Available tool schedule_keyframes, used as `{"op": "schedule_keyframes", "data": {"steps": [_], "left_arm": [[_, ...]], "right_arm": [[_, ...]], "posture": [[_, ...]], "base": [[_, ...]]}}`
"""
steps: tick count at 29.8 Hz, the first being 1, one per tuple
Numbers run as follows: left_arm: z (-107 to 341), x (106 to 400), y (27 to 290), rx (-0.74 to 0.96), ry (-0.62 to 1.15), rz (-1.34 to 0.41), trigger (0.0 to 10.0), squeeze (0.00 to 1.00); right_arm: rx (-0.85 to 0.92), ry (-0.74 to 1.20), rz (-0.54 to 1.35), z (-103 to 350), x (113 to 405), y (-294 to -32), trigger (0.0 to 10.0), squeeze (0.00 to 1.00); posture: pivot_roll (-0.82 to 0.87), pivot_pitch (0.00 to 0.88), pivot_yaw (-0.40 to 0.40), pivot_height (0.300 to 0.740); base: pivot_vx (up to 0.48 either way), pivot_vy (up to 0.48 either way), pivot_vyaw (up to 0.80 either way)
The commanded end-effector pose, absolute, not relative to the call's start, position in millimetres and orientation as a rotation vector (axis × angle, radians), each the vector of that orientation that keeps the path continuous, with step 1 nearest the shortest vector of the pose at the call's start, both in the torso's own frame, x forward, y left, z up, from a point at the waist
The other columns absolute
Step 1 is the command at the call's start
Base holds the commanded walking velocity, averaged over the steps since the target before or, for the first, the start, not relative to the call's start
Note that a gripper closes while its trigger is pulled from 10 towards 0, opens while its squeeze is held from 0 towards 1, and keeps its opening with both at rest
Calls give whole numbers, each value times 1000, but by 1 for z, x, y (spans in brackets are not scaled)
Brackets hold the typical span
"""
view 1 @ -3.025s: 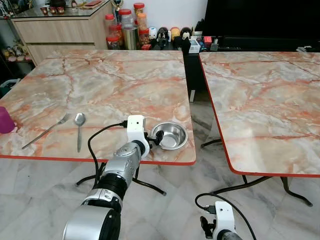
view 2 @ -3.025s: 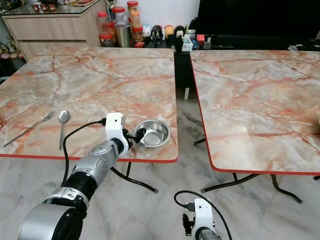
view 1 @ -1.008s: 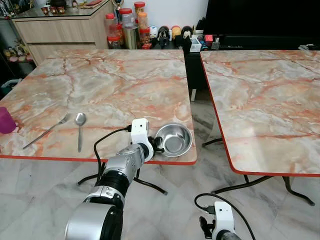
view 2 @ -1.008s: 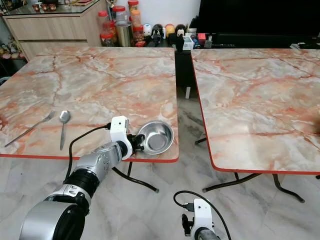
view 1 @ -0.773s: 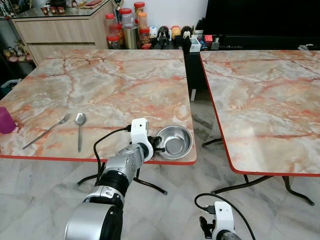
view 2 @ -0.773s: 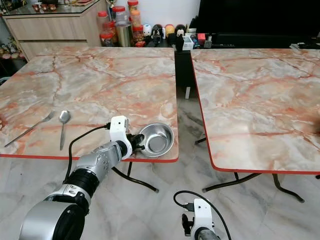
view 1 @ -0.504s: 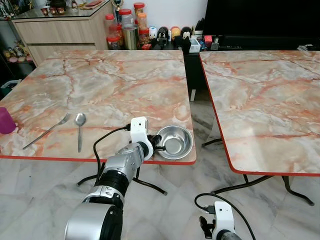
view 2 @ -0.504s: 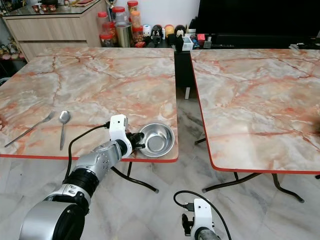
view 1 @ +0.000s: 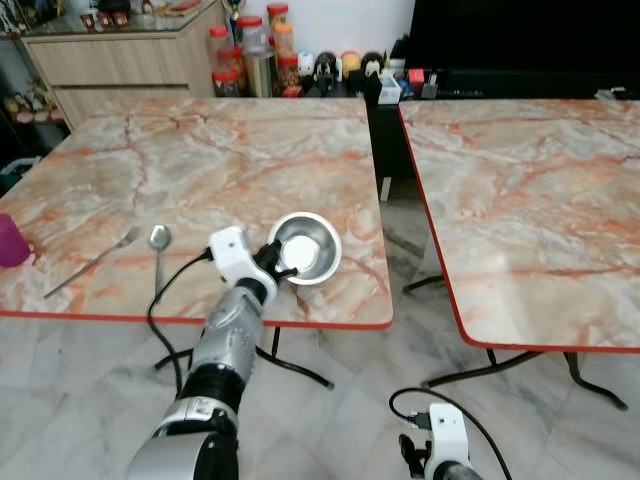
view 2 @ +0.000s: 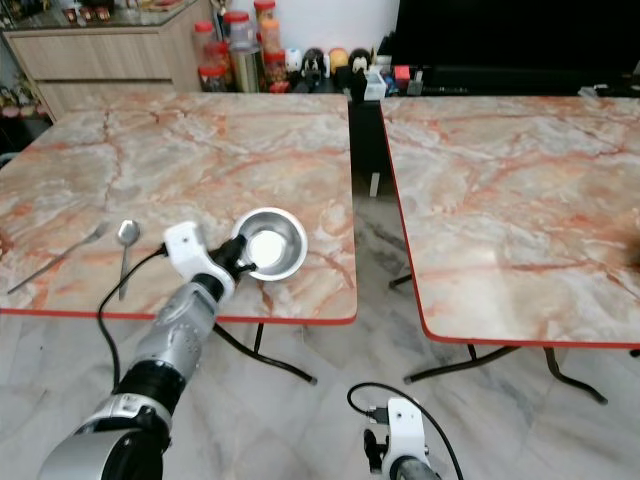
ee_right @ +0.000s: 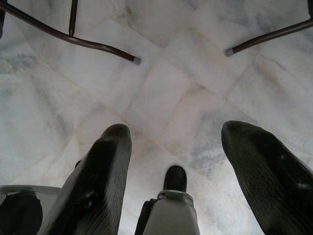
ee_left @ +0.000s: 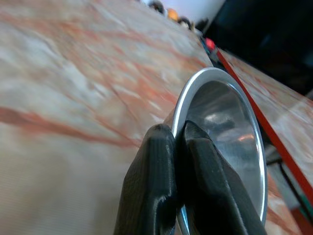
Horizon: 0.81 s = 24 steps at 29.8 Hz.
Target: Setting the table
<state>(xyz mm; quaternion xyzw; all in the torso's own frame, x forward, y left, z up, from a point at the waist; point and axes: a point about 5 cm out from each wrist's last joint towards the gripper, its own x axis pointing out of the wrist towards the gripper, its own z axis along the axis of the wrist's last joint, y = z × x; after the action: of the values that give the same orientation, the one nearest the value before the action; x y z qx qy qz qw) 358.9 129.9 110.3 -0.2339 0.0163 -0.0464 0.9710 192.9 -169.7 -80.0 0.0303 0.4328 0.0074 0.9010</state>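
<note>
Now left gripper [view 1: 272, 262] clamped the steel bowl [view 1: 305, 247] by its rim, bowl tilted above the table [view 1: 200, 170], spoon [view 1: 158, 258] off to its left, right gripper [ee_right: 176, 171] hung spread wide

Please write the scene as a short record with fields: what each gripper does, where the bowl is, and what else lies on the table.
left gripper: pinches the rim of the steel bowl, fingers shut on it
bowl: tilted, held over the near part of the left table
right gripper: open, hangs idle over the floor
cutlery: fork and spoon side by side, left of the bowl
cup: purple cup at the table's left edge
</note>
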Motion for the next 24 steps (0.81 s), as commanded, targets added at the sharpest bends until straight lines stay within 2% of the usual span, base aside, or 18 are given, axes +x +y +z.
{"op": "schedule_keyframes", "data": {"steps": [1, 6, 8, 14, 24], "left_arm": [[118, 358, 133, -433, -33, -92, 10000, 0], [122, 355, 140, -406, -107, -29, 10000, 0], [131, 354, 134, -319, -170, -37, 10000, 0], [135, 355, 131, -282, -194, -32, 10000, 0], [142, 359, 133, -258, -217, -15, 10000, 0]], "right_arm": [[62, 894, 19, -80, 193, -170, 10000, 0], [59, 890, 28, -79, 193, -170, 10000, 0], [54, 890, 30, -79, 194, -171, 10000, 0], [57, 878, 18, -77, 198, -171, 10000, 0], [58, 876, -10, -77, 198, -174, 10000, 0]], "posture": [[-29, 0, -1, 728], [-27, 0, -8, 728], [-28, 0, -11, 728], [-33, 0, -7, 728], [-32, 0, -4, 728]], "base": [[0, 0, 0], [0, 0, 0], [0, 0, 0], [0, 0, 0], [0, -327, 0]]}}
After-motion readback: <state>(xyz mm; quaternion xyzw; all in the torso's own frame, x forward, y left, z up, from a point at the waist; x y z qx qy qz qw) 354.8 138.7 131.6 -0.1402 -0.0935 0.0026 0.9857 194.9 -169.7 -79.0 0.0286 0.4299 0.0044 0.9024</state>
